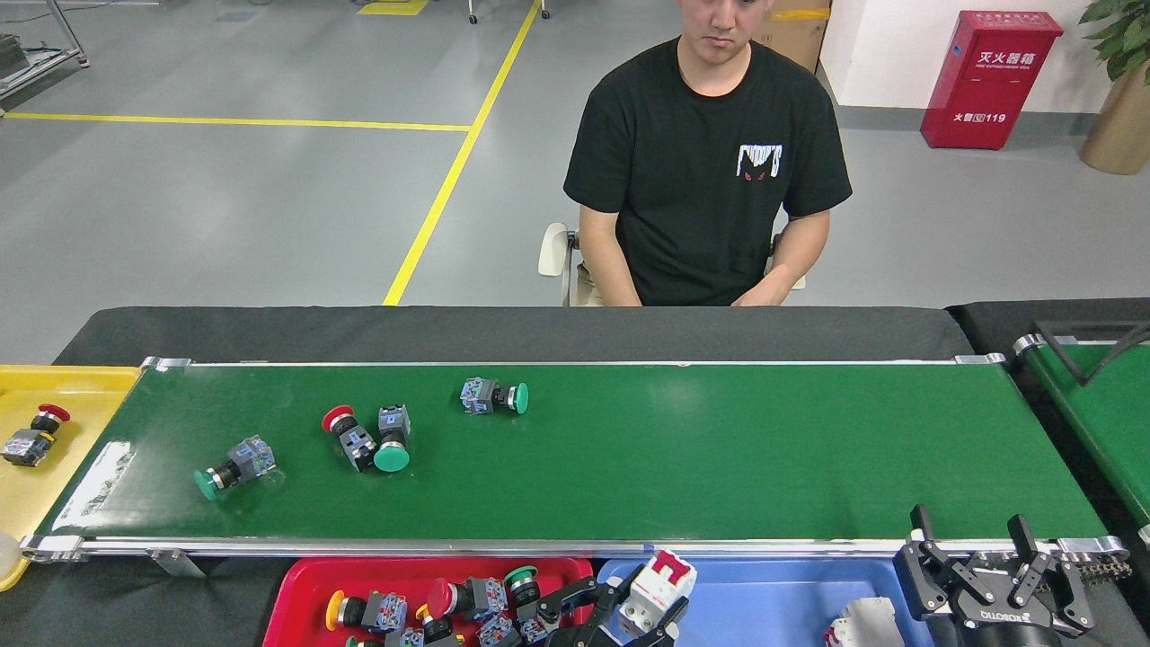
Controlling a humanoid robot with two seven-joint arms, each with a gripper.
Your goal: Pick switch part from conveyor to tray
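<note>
The left gripper (649,600) held a white circuit breaker (659,589) at the blue tray's (773,589) left edge — best released low, beside the breaker there; right gripper (981,545) hung spread, empty.

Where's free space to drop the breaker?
Blue tray: bare middle, between the left tool holding the breaker and a white part at the right. Red tray is crowded with switches. The conveyor is bare right of the green switch.

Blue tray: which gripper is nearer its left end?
Left. The left gripper, holding a white breaker, sits at the blue tray's left end; the right gripper is beyond its right end.
</note>
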